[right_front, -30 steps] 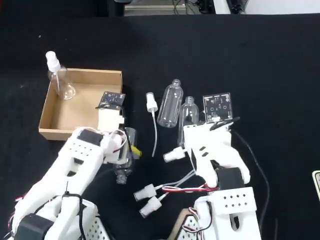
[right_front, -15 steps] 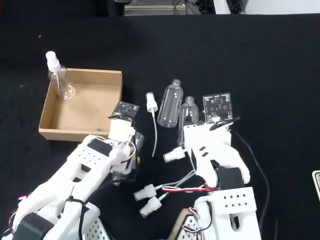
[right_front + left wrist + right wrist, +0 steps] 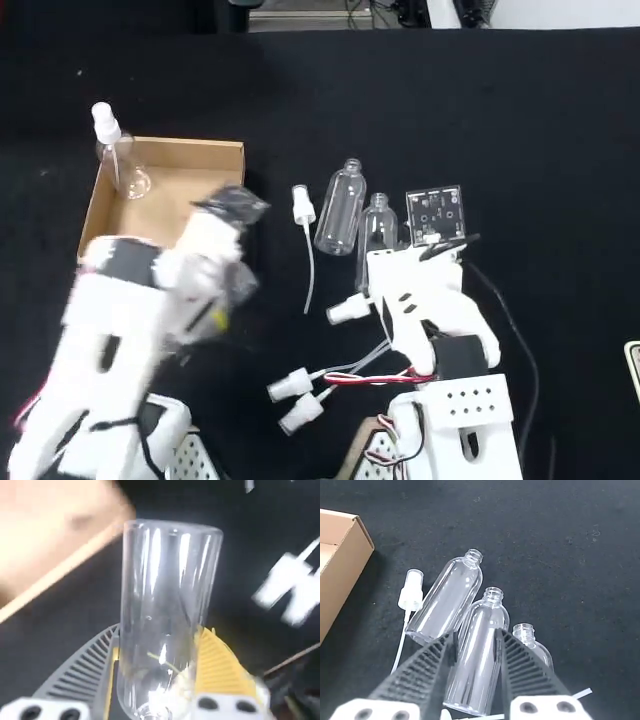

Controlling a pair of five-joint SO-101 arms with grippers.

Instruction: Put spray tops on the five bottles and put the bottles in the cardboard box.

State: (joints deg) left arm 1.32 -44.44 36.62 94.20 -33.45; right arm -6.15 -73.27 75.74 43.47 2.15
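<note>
My left gripper (image 3: 160, 640) is shut on a clear topless bottle (image 3: 167, 605), held up just off the front right corner of the cardboard box (image 3: 170, 145); in the high view this gripper (image 3: 220, 295) is blurred. My right gripper (image 3: 475, 634) is part shut and empty above the middle bottle (image 3: 477, 655) of three that lie side by side on the black table, with another bottle (image 3: 445, 597) to one side and a third (image 3: 532, 642) to the other. One bottle with a spray top (image 3: 113, 150) stands in the box's far left corner.
A spray top with a long tube (image 3: 303, 208) lies between the box and the bottles. Another spray top (image 3: 345, 310) rests beside the right arm, and two more spray tops (image 3: 295, 395) lie near the arm bases. The far edge of the black table (image 3: 450, 100) is bare.
The left arm has lifted its bottle off the table and swung left and back toward the box. The right arm has kept still.
</note>
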